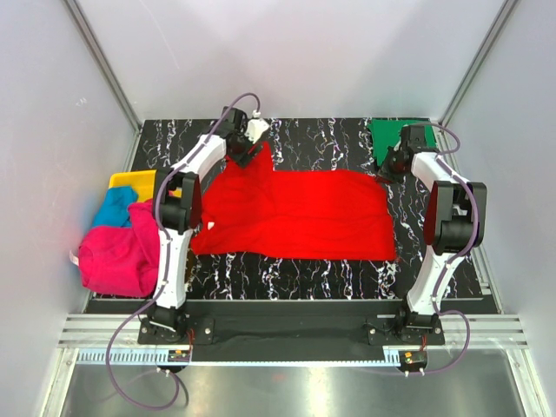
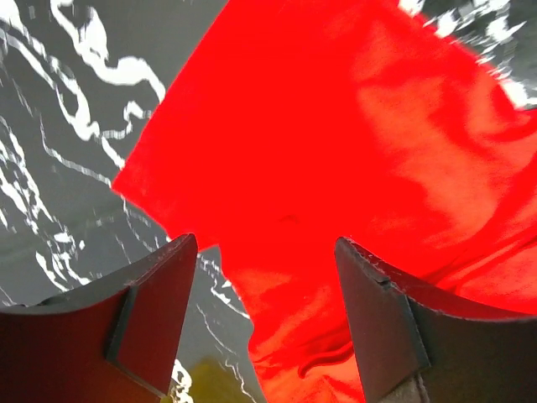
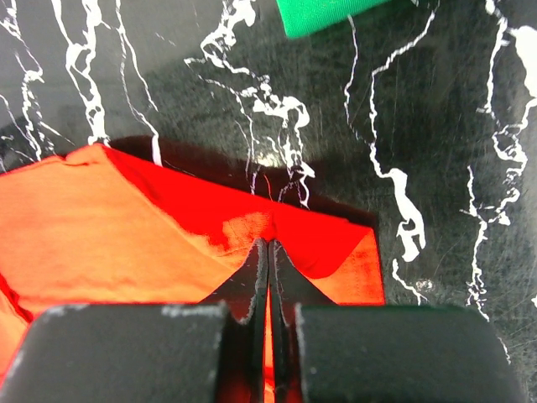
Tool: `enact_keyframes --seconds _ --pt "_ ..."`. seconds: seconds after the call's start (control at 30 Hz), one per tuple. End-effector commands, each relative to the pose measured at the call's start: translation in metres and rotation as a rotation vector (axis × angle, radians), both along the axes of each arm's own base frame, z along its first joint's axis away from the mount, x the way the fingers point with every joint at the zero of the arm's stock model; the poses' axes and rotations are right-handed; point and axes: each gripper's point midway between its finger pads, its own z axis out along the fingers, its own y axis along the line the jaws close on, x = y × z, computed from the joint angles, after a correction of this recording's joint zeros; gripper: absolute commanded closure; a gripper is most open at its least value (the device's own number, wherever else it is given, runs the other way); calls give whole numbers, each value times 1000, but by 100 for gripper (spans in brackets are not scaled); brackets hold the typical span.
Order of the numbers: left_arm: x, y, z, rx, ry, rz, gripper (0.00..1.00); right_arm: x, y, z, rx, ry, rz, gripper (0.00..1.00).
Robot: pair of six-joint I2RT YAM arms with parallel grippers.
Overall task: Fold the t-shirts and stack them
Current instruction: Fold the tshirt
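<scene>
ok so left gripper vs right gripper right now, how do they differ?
Jaws: the left gripper is open with nothing gripped, while the right gripper is shut, pinching the edge of the red t-shirt.
Place: the left gripper hangs over the shirt's far left sleeve area, while the right gripper sits at its far right corner.
Shared: both are at the far side of the same shirt.

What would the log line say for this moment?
left tool open over red shirt | right tool shut on red shirt corner | green shirt far right
</scene>
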Motion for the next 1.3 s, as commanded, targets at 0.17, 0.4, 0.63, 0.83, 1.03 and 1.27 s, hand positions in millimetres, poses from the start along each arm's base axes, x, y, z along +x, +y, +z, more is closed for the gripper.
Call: enact_keyframes --seconds 0.17,0.4,0.63,0.83,1.03,1.27 --pt "28 -13 15 55 -83 -84 31 3 6 29 2 -87 38 100" --pt "10 -16 -1 94 -15 -149 38 6 2 31 -19 -87 43 100" --pt "19 -16 -7 109 -16 -138 45 8 4 34 -18 -95 48 100" --pt "25 -9 -19 145 -24 -114 80 6 1 35 -31 -95 45 100" --pt "27 -8 14 118 -104 -71 100 6 2 40 -25 -104 42 100" --pt "4 5 92 94 -208 -9 100 -8 -2 52 -47 -119 24 100"
